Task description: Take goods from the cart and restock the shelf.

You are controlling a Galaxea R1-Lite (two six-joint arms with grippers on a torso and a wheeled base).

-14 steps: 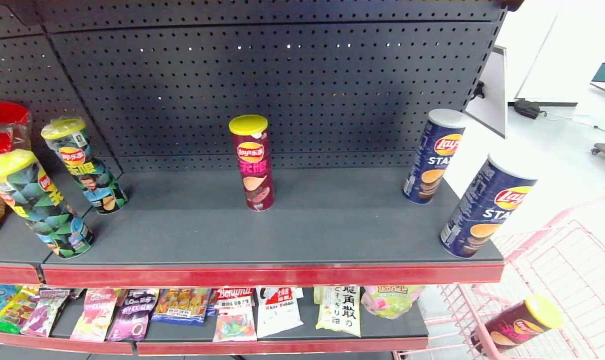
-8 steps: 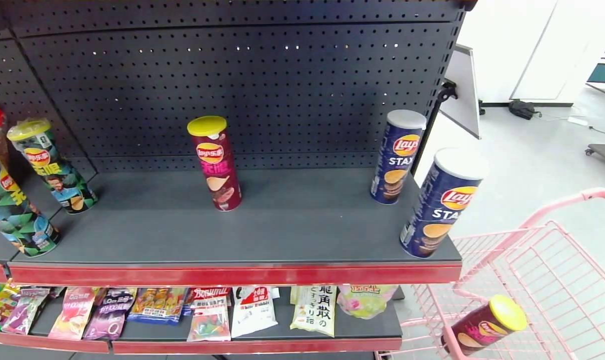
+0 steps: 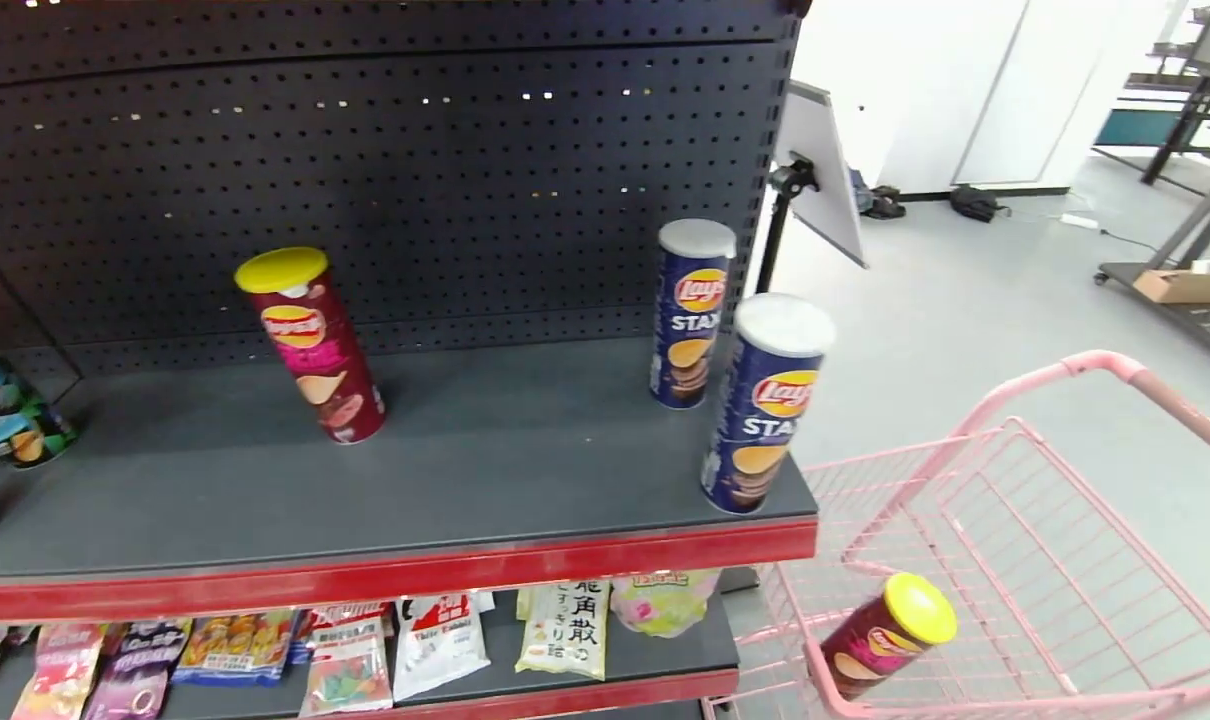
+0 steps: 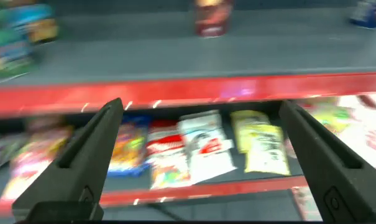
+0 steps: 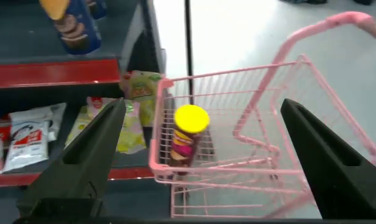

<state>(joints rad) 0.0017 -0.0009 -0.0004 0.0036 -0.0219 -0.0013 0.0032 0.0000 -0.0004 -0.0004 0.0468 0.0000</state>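
My right gripper is spread wide with nothing in it, and beyond its fingers the maroon can lies tilted in the pink cart. My left gripper, equally wide and empty, faces the shelf edge. Over the last second my head swung right and nothing itself moved. The cart now sits at my 4 o'clock, the matching can on the shelf at 10 o'clock, so I judge picking comes next

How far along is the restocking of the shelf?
Done, it seems: a maroon can, a rear blue can and a front blue can stand on the shelf. In hand: nothing; both pairs of jaws are open, empty. Left: the last can is in the pink cart.
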